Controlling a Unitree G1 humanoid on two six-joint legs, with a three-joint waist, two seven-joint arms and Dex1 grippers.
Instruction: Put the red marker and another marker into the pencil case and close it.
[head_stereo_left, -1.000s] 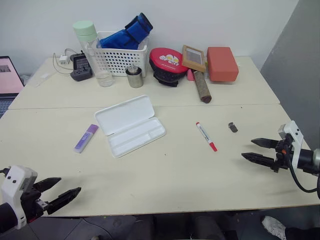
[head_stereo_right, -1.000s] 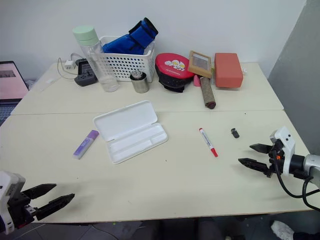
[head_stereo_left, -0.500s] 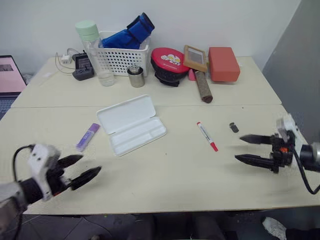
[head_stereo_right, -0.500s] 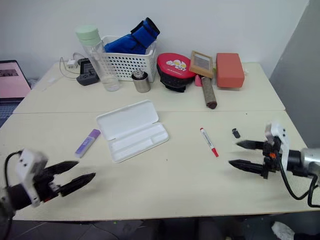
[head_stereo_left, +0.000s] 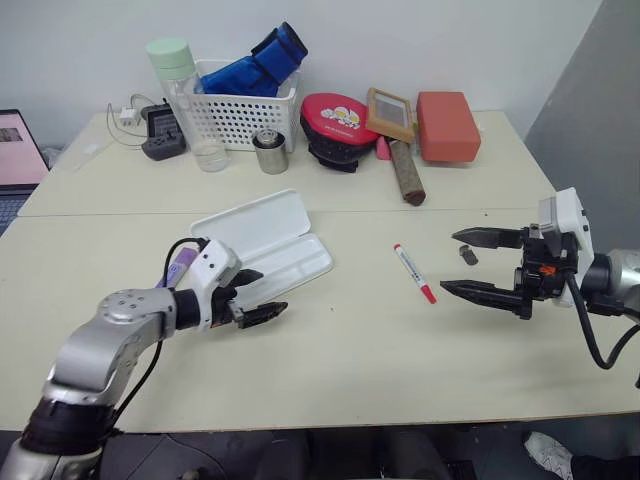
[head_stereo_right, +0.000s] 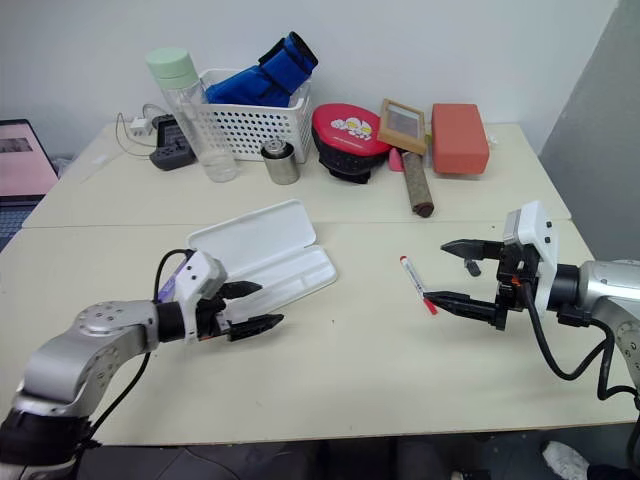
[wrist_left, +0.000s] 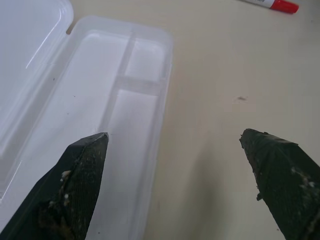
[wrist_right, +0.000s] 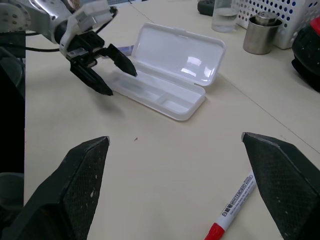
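The pencil case (head_stereo_left: 250, 226) lies open mid-table, lid flat behind its divided tray (wrist_left: 116, 102), which holds nothing. The red marker (head_stereo_left: 413, 272) lies on the table to the right of it. Another marker, the purple highlighter (head_stereo_right: 168, 287), lies left of the case, mostly hidden behind my left wrist. My left gripper (head_stereo_left: 274, 290) is open, with its fingers over the tray's near left corner. My right gripper (head_stereo_left: 447, 261) is open and holds nothing. It hovers just right of the red marker, its tips pointing left.
A small dark cap (head_stereo_left: 467, 254) lies between my right gripper's fingers on the table. Along the back stand a white mesh basket (head_stereo_left: 240, 118), a bottle (head_stereo_left: 190, 100), a metal cup (head_stereo_left: 268, 153), a red pouch (head_stereo_left: 337, 122), a brown roll (head_stereo_left: 405, 172) and an orange box (head_stereo_left: 445, 126). A laptop (head_stereo_left: 15, 150) sits far left.
My left arm swung in from the near left table edge to the front of the case. My right gripper rose and moved left toward the red marker. Both stayed open.
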